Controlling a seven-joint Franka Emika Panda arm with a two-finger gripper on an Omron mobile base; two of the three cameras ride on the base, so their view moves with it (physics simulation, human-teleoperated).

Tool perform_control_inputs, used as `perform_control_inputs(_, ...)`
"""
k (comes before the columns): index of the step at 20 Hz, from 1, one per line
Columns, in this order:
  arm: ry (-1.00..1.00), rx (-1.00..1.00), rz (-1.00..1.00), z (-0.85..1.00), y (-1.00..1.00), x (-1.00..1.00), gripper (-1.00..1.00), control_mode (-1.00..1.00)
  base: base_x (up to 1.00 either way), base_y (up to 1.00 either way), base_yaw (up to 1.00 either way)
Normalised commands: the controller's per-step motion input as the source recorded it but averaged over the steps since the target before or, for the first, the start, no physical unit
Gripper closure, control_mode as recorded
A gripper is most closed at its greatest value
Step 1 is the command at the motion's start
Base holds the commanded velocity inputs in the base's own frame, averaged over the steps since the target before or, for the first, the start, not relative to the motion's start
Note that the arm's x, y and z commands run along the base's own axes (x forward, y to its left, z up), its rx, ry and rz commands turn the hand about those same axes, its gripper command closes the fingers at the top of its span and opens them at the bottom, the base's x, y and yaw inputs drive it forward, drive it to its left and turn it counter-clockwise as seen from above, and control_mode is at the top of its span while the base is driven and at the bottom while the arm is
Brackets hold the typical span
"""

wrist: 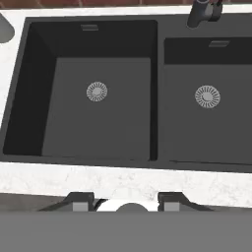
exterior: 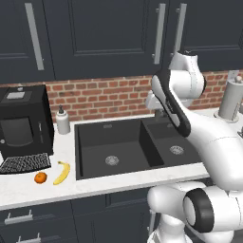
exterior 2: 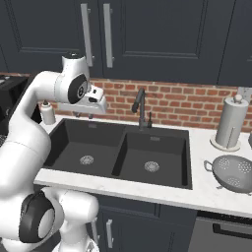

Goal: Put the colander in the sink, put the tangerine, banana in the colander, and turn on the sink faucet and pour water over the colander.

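Right base view: your end effector (exterior 2: 91,116), fingers apart and empty, hangs above the sink (exterior 2: 64,129); swing right to the colander (exterior 2: 231,172) and grasp its rim squarely.

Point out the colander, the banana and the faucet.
colander (exterior 2: 232,172): right base view, middle of its perforated bowl.
banana (exterior: 62,172): left base view, middle of its yellow curve.
faucet (exterior 2: 141,107): right base view, on its upright neck.
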Motion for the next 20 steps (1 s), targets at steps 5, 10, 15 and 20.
perform_control_inputs(5, 0.0, 0.0, -0.03, 0.0, -0.08, -0.24, -1.0, -1.0, 0.0, 0.0, 0.0)
perform_control_inputs(10, 0.0, 0.0, -0.05, -0.03, -0.72, -0.45, -1.0, -1.0, 0.0, 0.0, 0.0)
perform_control_inputs(15, 0.06, 0.0, -0.02, -0.17, -1.0, -0.5, -1.0, -1.0, 0.0, 0.0, 0.0)
perform_control_inputs(20, 0.06, -0.01, -0.01, -0.3, -1.0, -0.15, -1.0, -1.0, 0.0, 0.0, 0.0)
